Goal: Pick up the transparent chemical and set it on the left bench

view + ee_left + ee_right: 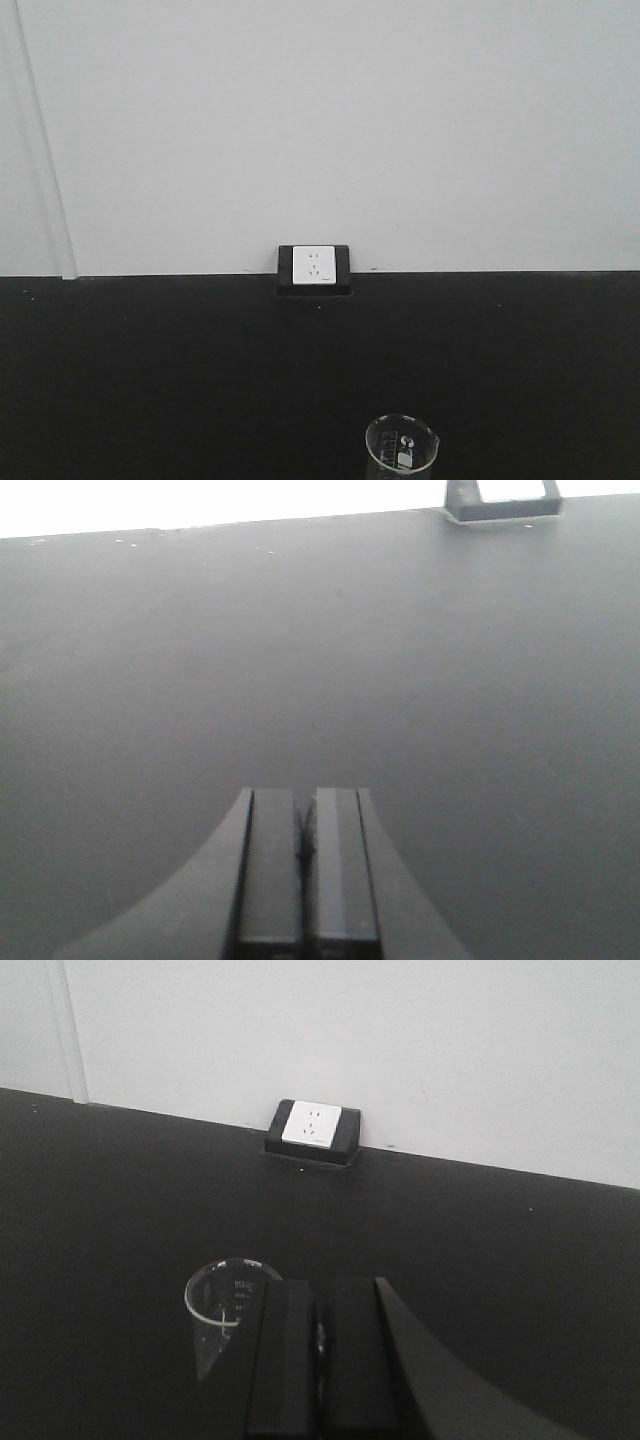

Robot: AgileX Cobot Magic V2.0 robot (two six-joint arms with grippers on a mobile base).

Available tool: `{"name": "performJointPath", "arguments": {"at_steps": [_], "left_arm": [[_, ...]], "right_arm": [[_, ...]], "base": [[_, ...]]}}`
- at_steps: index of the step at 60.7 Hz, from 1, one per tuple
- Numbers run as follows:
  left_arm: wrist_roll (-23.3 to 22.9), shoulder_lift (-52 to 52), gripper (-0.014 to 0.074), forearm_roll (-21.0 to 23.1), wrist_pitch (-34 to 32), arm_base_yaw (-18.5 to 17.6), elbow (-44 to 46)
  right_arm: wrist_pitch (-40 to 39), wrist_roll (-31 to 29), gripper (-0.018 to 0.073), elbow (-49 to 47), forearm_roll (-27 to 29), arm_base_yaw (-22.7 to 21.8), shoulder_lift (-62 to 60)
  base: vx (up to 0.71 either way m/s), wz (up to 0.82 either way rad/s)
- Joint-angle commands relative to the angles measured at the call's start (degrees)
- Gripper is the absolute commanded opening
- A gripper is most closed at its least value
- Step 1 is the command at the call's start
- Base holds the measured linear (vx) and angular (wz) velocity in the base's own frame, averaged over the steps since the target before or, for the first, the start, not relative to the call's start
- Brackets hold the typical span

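I am holding my left fingers [270,865] pressed together above the matte black desk [300,660]. My right fingers [285,1360] are likewise pressed together. A pale glint is showing in their seam, but I cannot tell whether it is the slender translucent tube, which is showing nowhere else. I am judging that confirming the tube's position comes first. The small clear glass beaker [225,1300], just left of the right fingers, is looking empty.
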State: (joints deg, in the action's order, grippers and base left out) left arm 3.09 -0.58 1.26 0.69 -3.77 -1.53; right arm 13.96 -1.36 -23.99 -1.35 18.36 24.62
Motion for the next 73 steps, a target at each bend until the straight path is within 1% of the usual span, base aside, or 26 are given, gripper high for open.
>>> {"name": "performJointPath", "arguments": {"at_steps": [1, 46, 73], "left_arm": [[-0.45, -1.1, -0.0004, 0.04, -4.49, -0.1, -0.93], [-0.45, -1.1, -0.0004, 0.04, -4.49, -0.1, -0.93], [-0.45, -1.1, -0.0004, 0.04, -4.49, -0.1, -0.93]], "right_arm": [[-4.64, -0.11, -0.0003, -1.8, -0.31, 0.0, 0.35], [-4.15, -0.11, -0.0003, -1.8, -0.31, 0.0, 0.35], [-4.15, -0.11, -0.0003, -1.8, -0.31, 0.0, 0.35]], "base": [[-0.14, -0.09], [-0.24, -0.12], [-0.34, 0.03]]}}
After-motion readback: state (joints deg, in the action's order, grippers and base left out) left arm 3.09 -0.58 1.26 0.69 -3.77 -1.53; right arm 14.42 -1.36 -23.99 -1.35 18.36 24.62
